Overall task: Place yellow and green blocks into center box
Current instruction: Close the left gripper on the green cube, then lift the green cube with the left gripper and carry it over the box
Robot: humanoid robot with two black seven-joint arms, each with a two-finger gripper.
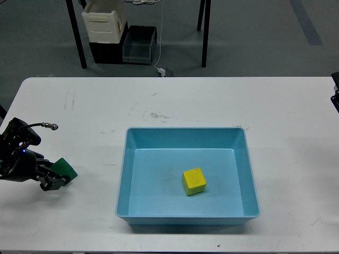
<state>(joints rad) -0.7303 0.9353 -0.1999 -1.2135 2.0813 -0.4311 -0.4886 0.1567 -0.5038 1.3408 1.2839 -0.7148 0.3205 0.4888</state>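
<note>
Green block [65, 169]: clamped in left gripper [55, 177]; yellow block [194, 181] already in tray [185, 135] to its right. Next: carry across, release.

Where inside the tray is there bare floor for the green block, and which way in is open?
The blue tray has bare floor left of the yellow block and along its far wall. The left gripper holds the green block over the table left of the tray, with nothing between them.
</note>
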